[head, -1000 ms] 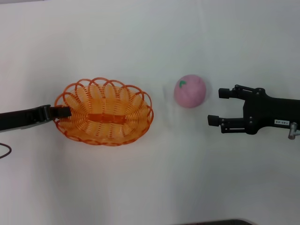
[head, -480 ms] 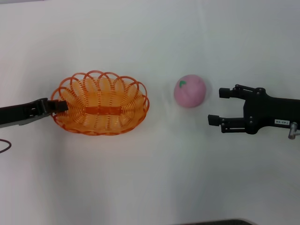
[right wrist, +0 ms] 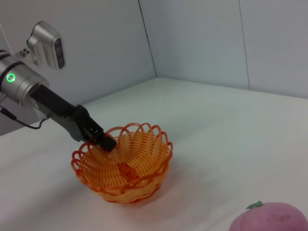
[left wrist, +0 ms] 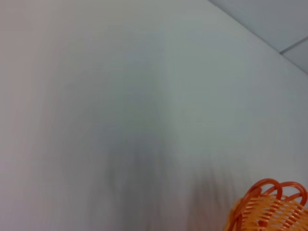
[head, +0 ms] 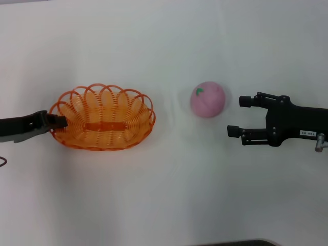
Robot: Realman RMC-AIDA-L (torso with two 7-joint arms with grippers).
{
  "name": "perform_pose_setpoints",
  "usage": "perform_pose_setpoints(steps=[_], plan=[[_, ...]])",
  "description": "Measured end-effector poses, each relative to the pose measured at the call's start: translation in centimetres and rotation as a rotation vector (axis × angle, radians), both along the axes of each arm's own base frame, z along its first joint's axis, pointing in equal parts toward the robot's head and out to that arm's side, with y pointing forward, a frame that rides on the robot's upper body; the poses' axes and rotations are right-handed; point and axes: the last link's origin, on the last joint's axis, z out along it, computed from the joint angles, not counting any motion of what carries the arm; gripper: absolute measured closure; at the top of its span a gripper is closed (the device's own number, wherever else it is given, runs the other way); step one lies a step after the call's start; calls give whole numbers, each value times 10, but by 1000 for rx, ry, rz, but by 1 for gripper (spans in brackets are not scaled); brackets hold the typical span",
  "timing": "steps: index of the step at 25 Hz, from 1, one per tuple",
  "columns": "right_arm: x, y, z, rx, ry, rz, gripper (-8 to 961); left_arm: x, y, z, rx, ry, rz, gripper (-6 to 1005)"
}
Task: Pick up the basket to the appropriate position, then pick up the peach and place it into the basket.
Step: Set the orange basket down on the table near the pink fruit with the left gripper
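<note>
Our left gripper (head: pixel 60 122) is clenched on the scalloped rim at the left end of the orange basket (head: pixel 102 117), and over the last second we have drawn the basket leftward across the white table (head: pixel 164 195), so the gap to the peach (head: pixel 207 99) has widened. Our right gripper (head: pixel 240 116) has not moved; it reaches in level from the right, fingers spread, just beside the peach. A small white label on its body is too small to read.

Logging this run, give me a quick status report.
Left gripper shut on the basket rim. Right gripper open beside the peach, not touching. Nothing between peach and basket.
</note>
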Motion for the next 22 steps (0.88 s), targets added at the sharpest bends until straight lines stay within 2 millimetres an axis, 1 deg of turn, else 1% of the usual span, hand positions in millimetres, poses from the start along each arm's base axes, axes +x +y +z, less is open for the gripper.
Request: perform_pose_setpoints(steps=[8,18,22], plan=[[1,0,0,3,-4,-1,6,0,-1,-1,3,-19,8,876],[1,1,-1,5,-7,-5,6,-2,-3,-14,7,-63,33,868],[1,1,-1,3,-9,-4,6,-3,-2,-14,13,-59,33,865]])
